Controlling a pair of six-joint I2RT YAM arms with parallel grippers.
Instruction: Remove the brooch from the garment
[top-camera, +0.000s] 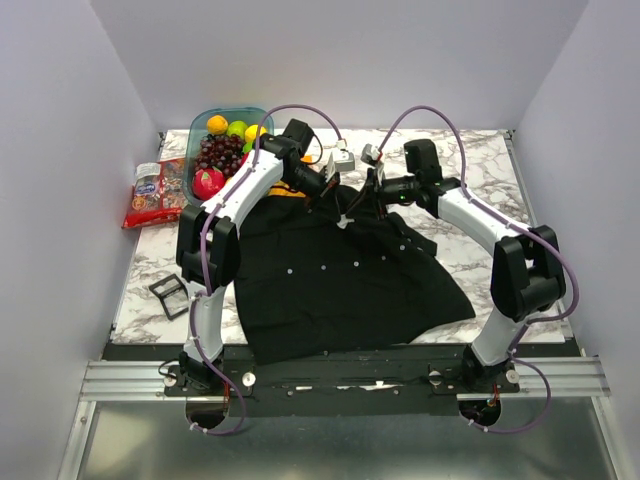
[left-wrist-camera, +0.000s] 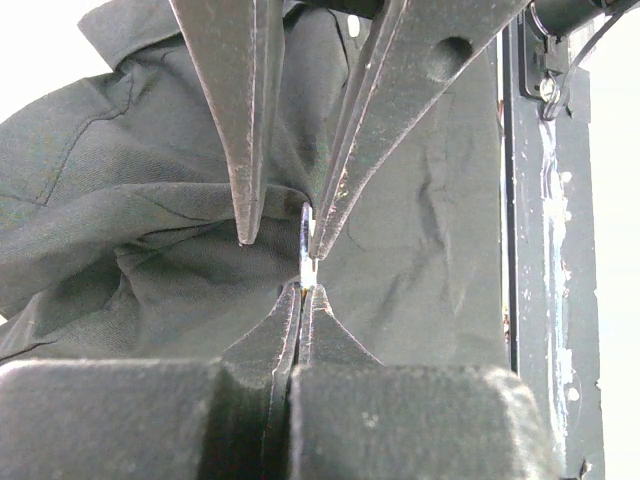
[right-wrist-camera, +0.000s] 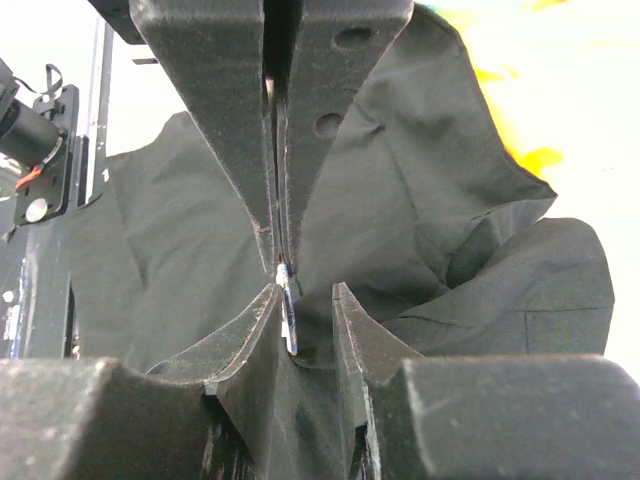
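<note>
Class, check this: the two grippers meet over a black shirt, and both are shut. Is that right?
No: the right gripper is open, as the right wrist view shows; only the left gripper is shut, on the brooch. They do meet over the black shirt.

Frame bottom: right gripper (right-wrist-camera: 306, 295), fingers apart, straddling the brooch (right-wrist-camera: 289, 318) (edge-on, a thin pale sliver), which sits close to the finger on the image-left side. Frame top: left gripper (right-wrist-camera: 279, 250), fingers pressed together, tips meeting the brooch's upper edge, apparently pinching it, though contact is blurred. Black garment (right-wrist-camera: 430, 200) bunched in folds behind both.
</note>
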